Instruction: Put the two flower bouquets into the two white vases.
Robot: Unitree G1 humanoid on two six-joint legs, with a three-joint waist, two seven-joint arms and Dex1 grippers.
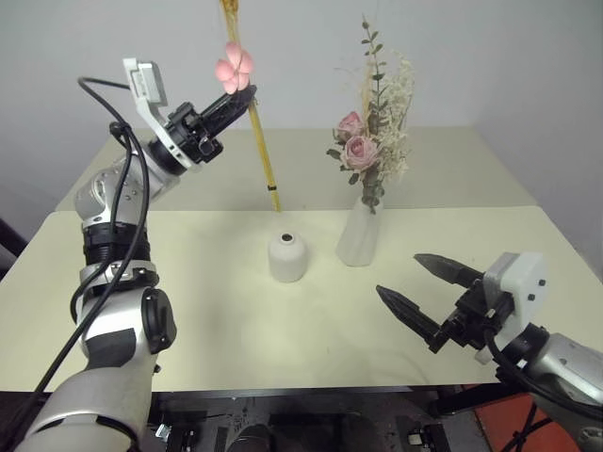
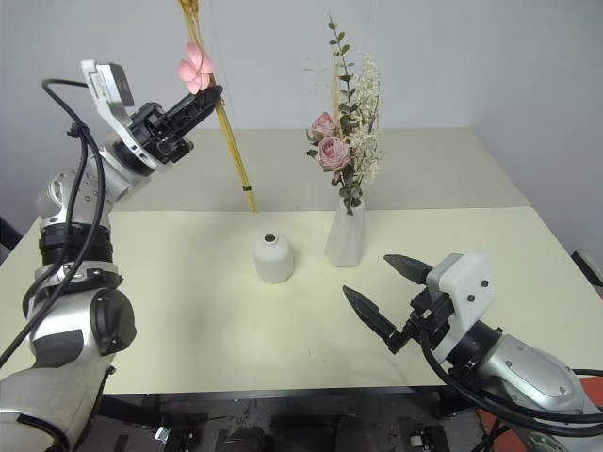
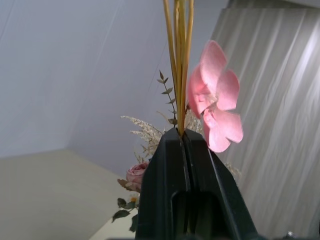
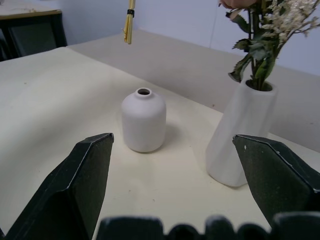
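Observation:
My left gripper [image 1: 247, 94] is shut on a thin yellow-stalked bouquet [image 1: 261, 151] with a pink blossom [image 1: 233, 66], holding it upright high above the table. The stalks' lower end hangs in the air behind the short rounded white vase [image 1: 287, 257]. The bushy bouquet of pink roses [image 1: 369, 141] stands in the tall white vase [image 1: 359, 235], just right of the short one. My right gripper [image 1: 415, 286] is open, low at the front right, pointing toward both vases with nothing between its fingers [image 4: 75, 185].
The vases stand on a cream table [image 1: 207, 311] with a second table surface [image 1: 452, 169] behind it. A pale wall rises at the back.

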